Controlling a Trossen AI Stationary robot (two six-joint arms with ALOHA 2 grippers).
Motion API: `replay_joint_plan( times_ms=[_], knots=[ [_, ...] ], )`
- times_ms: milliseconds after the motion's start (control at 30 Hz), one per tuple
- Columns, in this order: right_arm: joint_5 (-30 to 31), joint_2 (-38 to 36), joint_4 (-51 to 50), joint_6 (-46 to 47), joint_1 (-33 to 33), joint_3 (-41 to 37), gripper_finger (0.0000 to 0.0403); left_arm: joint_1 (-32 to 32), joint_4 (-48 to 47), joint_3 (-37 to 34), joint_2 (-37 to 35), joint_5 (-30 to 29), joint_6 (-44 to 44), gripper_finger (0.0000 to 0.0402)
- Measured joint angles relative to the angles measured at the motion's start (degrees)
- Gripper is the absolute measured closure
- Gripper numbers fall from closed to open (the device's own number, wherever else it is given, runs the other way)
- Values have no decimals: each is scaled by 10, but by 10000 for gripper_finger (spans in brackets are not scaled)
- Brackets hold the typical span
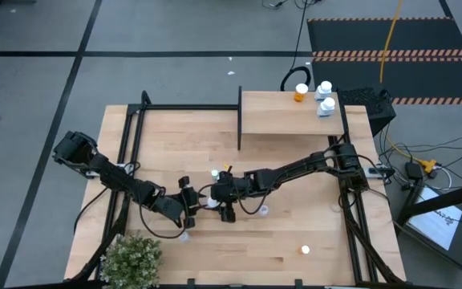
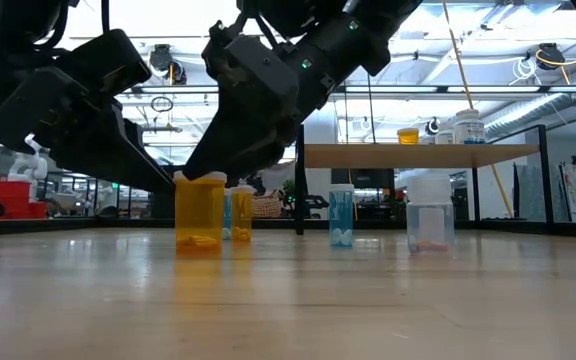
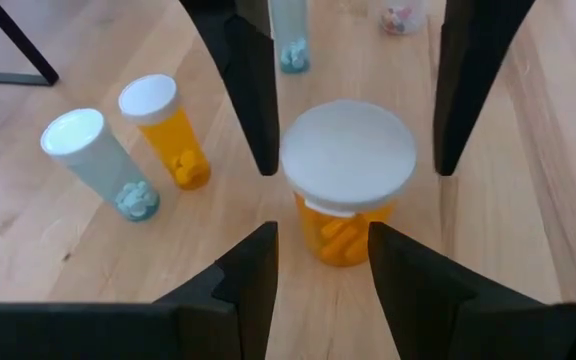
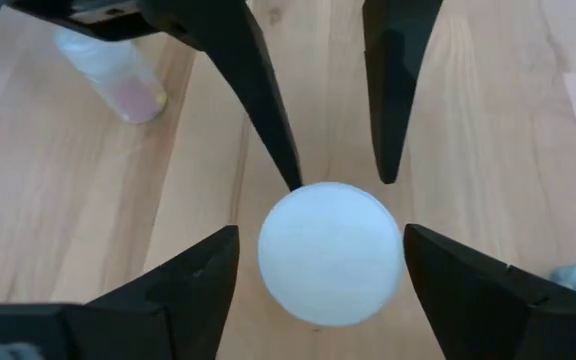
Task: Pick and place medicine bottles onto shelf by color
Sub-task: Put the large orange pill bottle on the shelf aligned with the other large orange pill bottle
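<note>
At the middle of the table a big orange bottle stands upright on the wood with its white cap on, and both grippers meet over it. Seen from above, the left gripper reaches in from 10 o'clock and the right gripper from 3 o'clock. The right one's jaws are spread wider than the cap and sit astride it, one on each side, with a sliver of wood showing beside at least one of them. The left one's jaws are set narrower than the cap and lie low against the bottle's orange body. Whether they pinch it or only flank it I cannot tell. Near this bottle stand a small orange bottle and a pale blue bottle, both tilted in the left wrist view. The low view also shows a blue bottle and a clear bottle, well apart from the jaws. The shelf lies at 1 o'clock from the table's middle. At its far right corner it carries one orange bottle and two pale ones. One more white-capped bottle stands at 5 o'clock, and a plant at 7 o'clock.
</note>
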Motion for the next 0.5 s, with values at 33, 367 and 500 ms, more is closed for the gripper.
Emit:
replay_joint_plan(
  times_ms=[33,367,500],
  knots=[
    [0,0,-1,-4,-1,0,132,0,3,0,0,-1,0,245],
    [-14,0,-2,-16,-3,0,179,1,12,0,0,-2,5,245],
    [-14,0,-2,-18,-3,0,189,1,12,0,0,-2,5,245]
  ],
)
